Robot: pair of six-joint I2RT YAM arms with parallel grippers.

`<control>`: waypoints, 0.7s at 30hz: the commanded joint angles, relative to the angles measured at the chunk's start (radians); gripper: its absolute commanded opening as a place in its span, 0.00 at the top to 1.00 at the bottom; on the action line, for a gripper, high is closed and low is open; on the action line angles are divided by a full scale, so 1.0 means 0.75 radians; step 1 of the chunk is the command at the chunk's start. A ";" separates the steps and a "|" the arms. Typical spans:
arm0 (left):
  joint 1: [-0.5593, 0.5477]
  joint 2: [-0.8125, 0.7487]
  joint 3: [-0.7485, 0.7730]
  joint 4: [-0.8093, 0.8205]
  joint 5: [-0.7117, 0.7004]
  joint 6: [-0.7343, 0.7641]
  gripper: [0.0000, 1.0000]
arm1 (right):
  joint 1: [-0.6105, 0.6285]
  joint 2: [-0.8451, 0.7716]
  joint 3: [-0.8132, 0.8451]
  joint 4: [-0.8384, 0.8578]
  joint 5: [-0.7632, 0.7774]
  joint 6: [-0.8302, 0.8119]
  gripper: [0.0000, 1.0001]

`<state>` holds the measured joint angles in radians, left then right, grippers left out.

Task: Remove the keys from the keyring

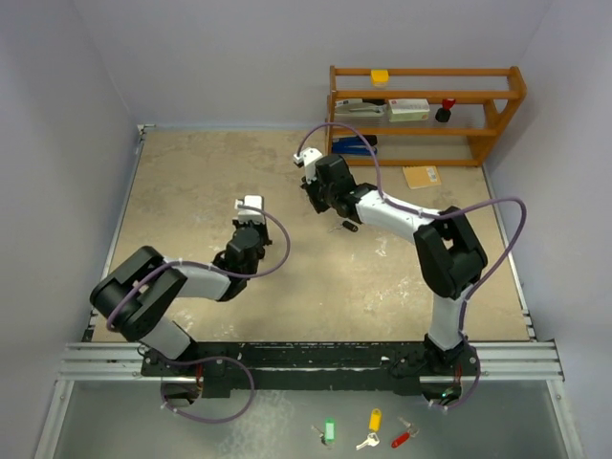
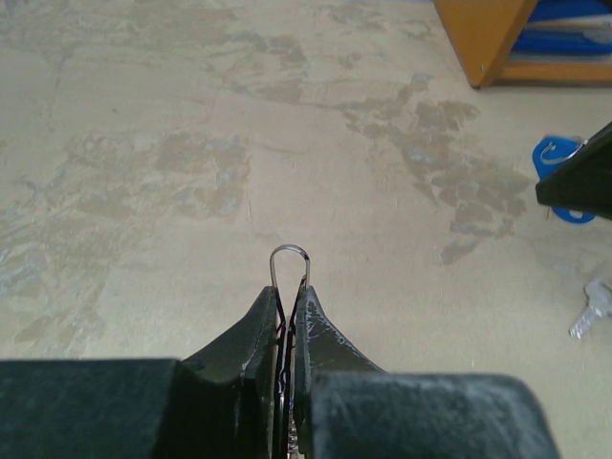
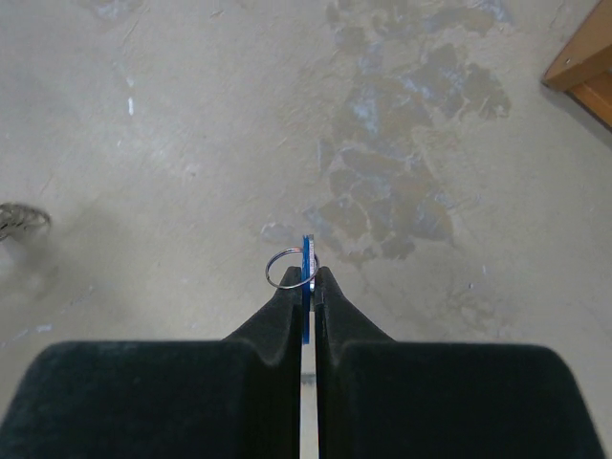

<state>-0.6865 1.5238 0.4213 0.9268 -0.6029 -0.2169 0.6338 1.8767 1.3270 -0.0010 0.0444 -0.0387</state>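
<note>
The left gripper [image 2: 289, 295] is pinched shut on the keyring [image 2: 289, 249], seen nearly edge-on, a narrow loop of wire poking out past the fingertips above the table [image 1: 191, 191]. Whether any key hangs from the part hidden between the jaws I cannot tell. The right gripper [image 3: 308, 282] is clamped on the blue-headed key [image 3: 308, 251], held edge-on with a smaller ring [image 3: 285, 251] threaded through its head. From the left wrist this key sits well apart from the keyring, so it looks already freed. A black-headed key [image 1: 349, 227] lies on the table just beside the right gripper. The ring is probably light, springy and slick, apt to twist or slip in a pinch, so it is best held across the wire away from its split. The keys are likely stiff, flat and light, best taken by the broad head.
</note>
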 commanded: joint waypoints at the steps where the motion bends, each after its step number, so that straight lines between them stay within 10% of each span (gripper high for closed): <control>1: 0.050 0.144 0.111 0.072 -0.028 -0.063 1.00 | -0.034 0.076 0.124 0.061 -0.097 0.056 1.00; 14: 0.195 0.384 0.365 -0.118 -0.028 -0.180 0.86 | -0.077 0.232 0.172 0.059 -0.046 0.060 0.99; 21: 0.195 0.398 0.389 -0.157 -0.005 -0.208 0.68 | -0.086 0.255 0.191 0.058 -0.025 0.053 0.75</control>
<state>-0.5392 1.8168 0.6720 0.8299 -0.6136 -0.3382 0.5751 2.0747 1.4197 0.0135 0.0090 -0.0048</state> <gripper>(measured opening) 0.258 0.178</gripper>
